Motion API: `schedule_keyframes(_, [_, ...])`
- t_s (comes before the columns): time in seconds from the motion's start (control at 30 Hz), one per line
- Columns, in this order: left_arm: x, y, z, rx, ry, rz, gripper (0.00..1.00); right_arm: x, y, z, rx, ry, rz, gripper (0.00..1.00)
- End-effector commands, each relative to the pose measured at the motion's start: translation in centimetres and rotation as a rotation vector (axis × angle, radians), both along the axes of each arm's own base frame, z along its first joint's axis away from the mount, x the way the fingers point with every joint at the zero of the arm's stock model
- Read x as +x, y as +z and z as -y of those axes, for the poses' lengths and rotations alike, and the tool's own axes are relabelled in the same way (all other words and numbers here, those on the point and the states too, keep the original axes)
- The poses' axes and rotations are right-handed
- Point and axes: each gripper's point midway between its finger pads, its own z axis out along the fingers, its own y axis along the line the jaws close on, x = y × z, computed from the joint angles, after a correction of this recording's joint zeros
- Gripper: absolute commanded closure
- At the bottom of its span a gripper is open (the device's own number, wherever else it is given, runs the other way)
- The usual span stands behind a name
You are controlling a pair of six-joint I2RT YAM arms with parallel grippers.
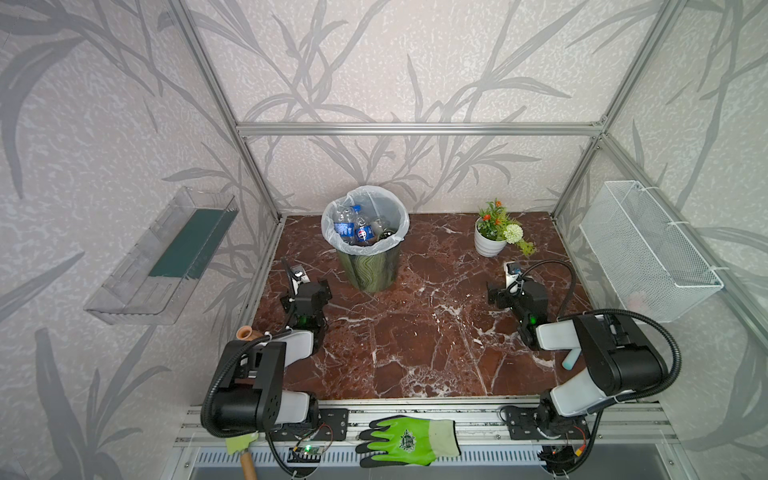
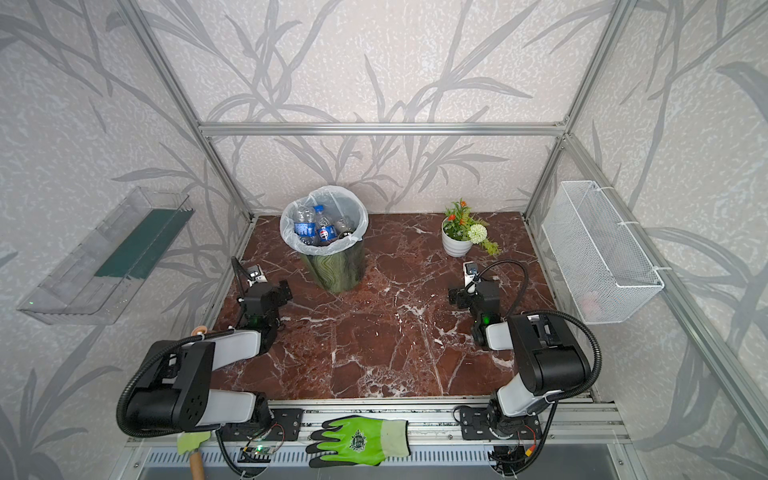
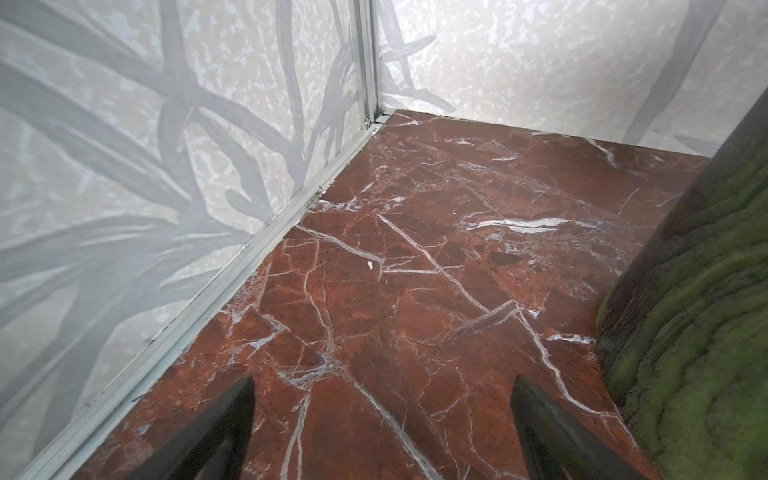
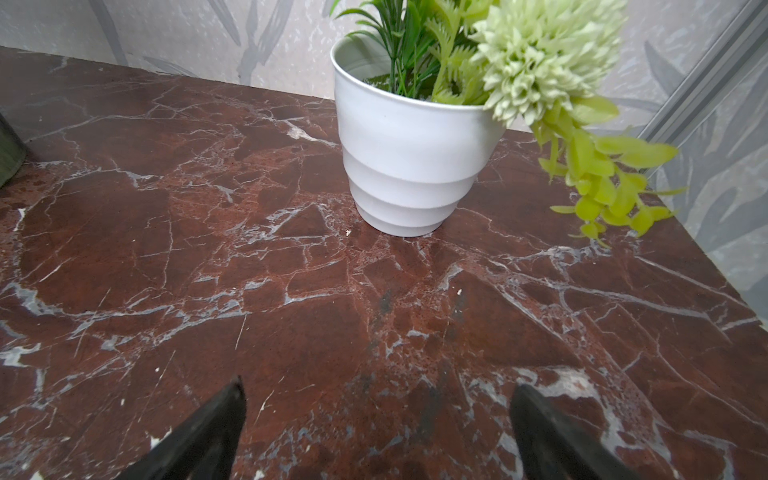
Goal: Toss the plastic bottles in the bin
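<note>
left wrist view shows you the left hand [image 3: 383, 380] with its two dark fingers wide apart and only the red marble table [image 3: 415, 249] between them, so this hand is open and holds nothing. the bin [image 3: 685, 332] stands just beside it: you see its dark green wavy wall close to one finger, but whether they touch i cannot tell.

in the right wrist view the right hand [image 4: 377, 382] is open too, its fingers spread over bare table, empty. it points toward the white flower pot [image 4: 407, 166], which is near but apart from the fingers.

in both top views the bin stands upright at the back of the table, left of the middle, with a white bag liner [image 1: 386, 197] folded over its rim. the plastic bottles [image 1: 354, 227] are inside the bin. you can see at least two clear ones with blue labels, and more clear plastic beside them that i cannot count. the left hand is low near the left wall, in front and left of the bin. the right hand is on the right side, in front of the flower pot. a green glove [image 1: 409, 441] lies on the metal rail [image 1: 478, 419] at the front, between the two arm bases
</note>
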Motion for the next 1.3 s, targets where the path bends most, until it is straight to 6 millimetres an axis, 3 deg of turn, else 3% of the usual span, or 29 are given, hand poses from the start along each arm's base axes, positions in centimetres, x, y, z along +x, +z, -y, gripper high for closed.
schedule_keyframes(0.0, [1.1, 0.3, 0.9, 0.007, -0.079, 0.094, 0.08, 0.7, 1.1, 0.0, 0.013, -0.005, 0.037, 0.01])
schedule_keyframes(0.13, [2.2, -0.3, 1.4, -0.003, -0.112, -0.002, 0.09, 0.7, 1.1, 0.1, 0.013, -0.005, 0.037, 0.01])
schedule_keyframes(0.17, [2.8, -0.4, 1.2, 0.003, -0.100, -0.012, 0.02, 0.6, 1.0, 0.1, 0.013, -0.005, 0.036, 0.01])
schedule_keyframes(1.27, [2.6, -0.5, 1.2, -0.003, -0.098, -0.025, 0.01, 0.6, 1.1, 0.1, 0.011, -0.006, 0.038, 0.01])
